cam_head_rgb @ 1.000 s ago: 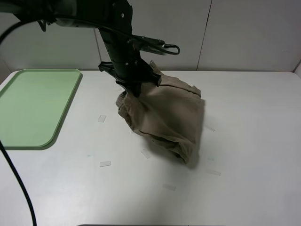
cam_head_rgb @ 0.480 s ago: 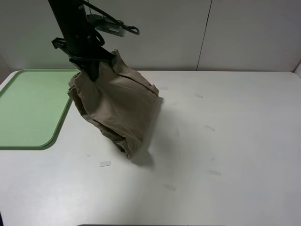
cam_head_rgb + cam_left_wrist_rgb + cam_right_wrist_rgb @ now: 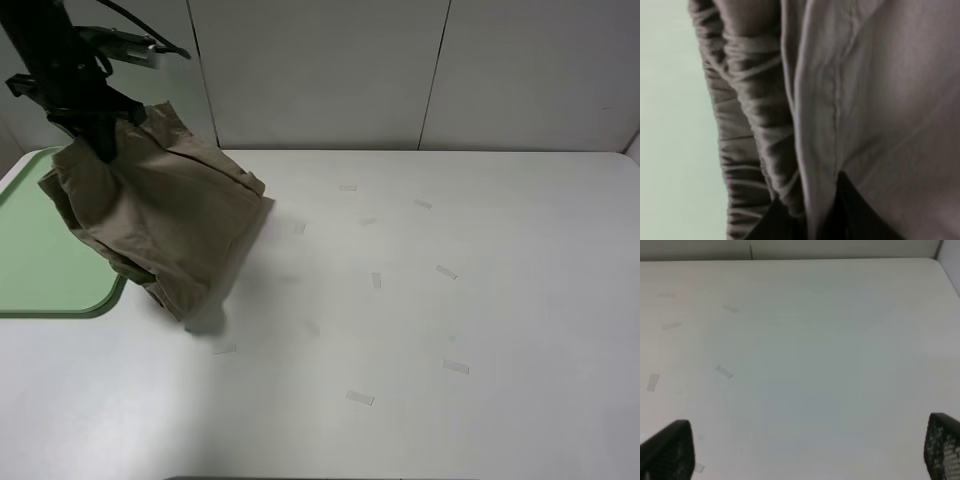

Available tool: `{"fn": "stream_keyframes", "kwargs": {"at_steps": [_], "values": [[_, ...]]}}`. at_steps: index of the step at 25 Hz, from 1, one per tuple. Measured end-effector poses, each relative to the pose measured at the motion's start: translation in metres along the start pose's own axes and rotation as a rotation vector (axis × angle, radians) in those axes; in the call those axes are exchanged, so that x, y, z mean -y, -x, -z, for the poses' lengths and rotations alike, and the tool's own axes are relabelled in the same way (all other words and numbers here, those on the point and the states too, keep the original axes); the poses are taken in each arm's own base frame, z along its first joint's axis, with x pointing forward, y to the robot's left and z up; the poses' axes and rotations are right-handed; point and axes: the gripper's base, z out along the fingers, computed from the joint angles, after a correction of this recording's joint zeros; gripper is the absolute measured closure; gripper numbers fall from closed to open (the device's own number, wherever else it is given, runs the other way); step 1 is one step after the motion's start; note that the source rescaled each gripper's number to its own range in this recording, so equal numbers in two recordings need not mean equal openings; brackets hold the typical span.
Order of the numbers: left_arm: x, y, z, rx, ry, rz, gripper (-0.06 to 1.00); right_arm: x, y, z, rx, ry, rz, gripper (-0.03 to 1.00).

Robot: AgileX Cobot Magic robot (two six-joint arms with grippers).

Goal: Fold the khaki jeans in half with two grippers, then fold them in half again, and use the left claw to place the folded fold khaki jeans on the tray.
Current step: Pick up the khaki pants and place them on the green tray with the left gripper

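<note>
Placement step: left claw, jaws clamped on folded khaki jeans, hangs over tray edge; centre bundle before lowering. Right gripper jaws wide apart, empty.

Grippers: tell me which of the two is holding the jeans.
The left gripper, shut on the jeans beside the tray; the right gripper is open and empty.

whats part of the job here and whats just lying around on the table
Part of the job:
khaki jeans, hanging from the left claw
tray
right gripper, open over bare table

Lying about:
clear tape strips scattered on the white table
</note>
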Motion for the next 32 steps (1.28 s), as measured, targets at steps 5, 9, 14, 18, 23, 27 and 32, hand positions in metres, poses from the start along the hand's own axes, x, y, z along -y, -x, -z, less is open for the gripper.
{"fn": "stream_keyframes", "kwargs": {"at_steps": [5,9,14,18,23,27,32], "values": [[-0.052,-0.011,-0.004,0.032,0.026,0.114,0.86,0.0,0.0,0.0,0.0,0.0,0.001,-0.03],[-0.086,-0.02,-0.016,0.033,0.041,0.162,0.86,0.0,0.0,0.0,0.0,0.0,0.001,-0.03],[-0.113,-0.03,-0.042,0.008,0.035,0.191,0.86,0.0,0.0,0.0,0.0,0.0,0.001,-0.03],[-0.132,-0.039,-0.05,0.023,0.046,0.207,0.86,0.0,0.0,0.0,0.0,0.0,0.001,-0.03],[-0.151,-0.049,-0.051,0.04,0.066,0.224,0.86,0.0,0.0,0.0,0.0,0.0,0.001,-0.03],[-0.16,-0.054,-0.051,0.036,0.075,0.217,0.86,0.0,0.0,0.0,0.0,0.0,0.001,-0.03],[-0.172,-0.064,-0.053,0.031,0.079,0.242,0.86,0.0,0.0,0.0,0.0,0.0,0.001,-0.03]]}}
